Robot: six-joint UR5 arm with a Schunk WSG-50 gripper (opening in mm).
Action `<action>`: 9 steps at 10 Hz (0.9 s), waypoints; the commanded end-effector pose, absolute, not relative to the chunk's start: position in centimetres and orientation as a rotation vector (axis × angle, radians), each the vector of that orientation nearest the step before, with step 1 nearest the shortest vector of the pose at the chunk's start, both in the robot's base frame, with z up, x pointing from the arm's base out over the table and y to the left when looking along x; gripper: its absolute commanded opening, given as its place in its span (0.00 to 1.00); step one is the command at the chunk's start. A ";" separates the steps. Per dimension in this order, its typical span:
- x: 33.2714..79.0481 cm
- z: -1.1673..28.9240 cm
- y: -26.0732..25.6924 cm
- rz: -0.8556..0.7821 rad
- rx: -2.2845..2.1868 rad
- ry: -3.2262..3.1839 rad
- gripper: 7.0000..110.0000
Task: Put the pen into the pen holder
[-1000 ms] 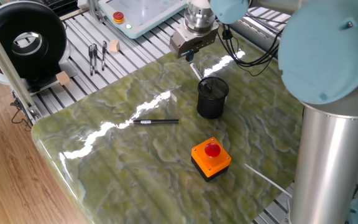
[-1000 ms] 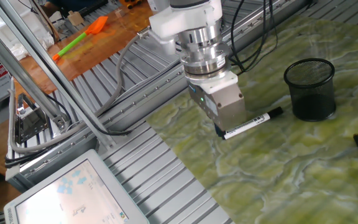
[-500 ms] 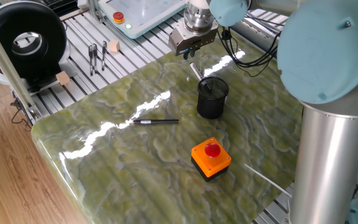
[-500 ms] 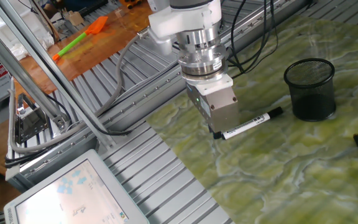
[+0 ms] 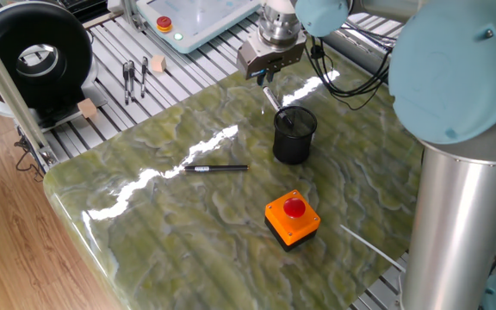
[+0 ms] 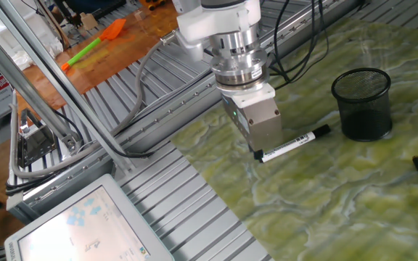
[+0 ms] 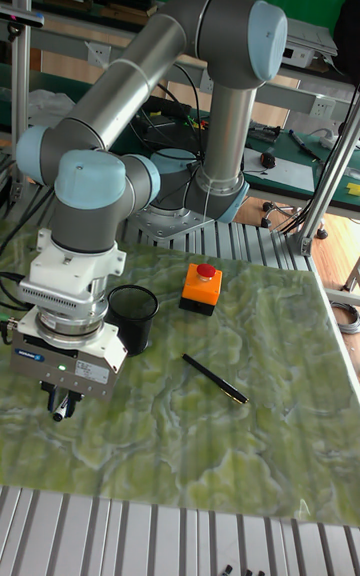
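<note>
- Near the back edge of the green marbled table [image 5: 188, 224], the gripper [image 6: 259, 154] hangs low over the slim white pen [image 6: 294, 145], its fingertips right at the pen's pale end.
- From the other fixed view, the pen lies flat on the table, its dark cap pointing toward the pen holder [image 6: 362, 103], the cap just beside the cup's base and the white end under the gripper's body.
- Whether the fingers are closed on the pen or merely straddling it cannot be told: the gripper's body hides the tips in one fixed view, and the tall fixed view shows only a small pale end of the pen [image 7: 58, 416] between the dark fingers.
- Upright on the table stands the black mesh pen holder [image 5: 294, 134], nothing visible inside it.
- Well apart from the cup, toward the table's middle, lies a black pen [image 5: 216, 168] with a touch of gold near one end.
- Closer to the front edge sits an orange button box [image 5: 292, 218] with a red button on top, near the cup but not touching it.
</note>
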State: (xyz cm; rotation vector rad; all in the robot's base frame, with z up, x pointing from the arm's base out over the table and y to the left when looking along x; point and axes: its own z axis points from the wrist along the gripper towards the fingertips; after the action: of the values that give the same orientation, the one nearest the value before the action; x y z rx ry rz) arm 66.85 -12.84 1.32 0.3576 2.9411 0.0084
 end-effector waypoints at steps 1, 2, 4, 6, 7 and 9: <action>66.5 1.1 -11.9 0.084 0.428 2.939 0.15; 66.5 0.9 -11.7 0.097 0.434 2.942 0.36; 66.3 0.4 -12.7 0.040 0.419 2.941 0.36; 66.0 0.1 -12.6 0.040 0.424 2.953 0.36; 65.9 -0.1 -12.5 0.042 0.424 2.955 0.36; 65.8 -0.2 -12.3 0.054 0.420 2.963 0.15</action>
State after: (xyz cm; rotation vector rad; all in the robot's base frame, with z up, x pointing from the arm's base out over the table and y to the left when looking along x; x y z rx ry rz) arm 65.93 -12.45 -0.01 0.4070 2.9578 0.0346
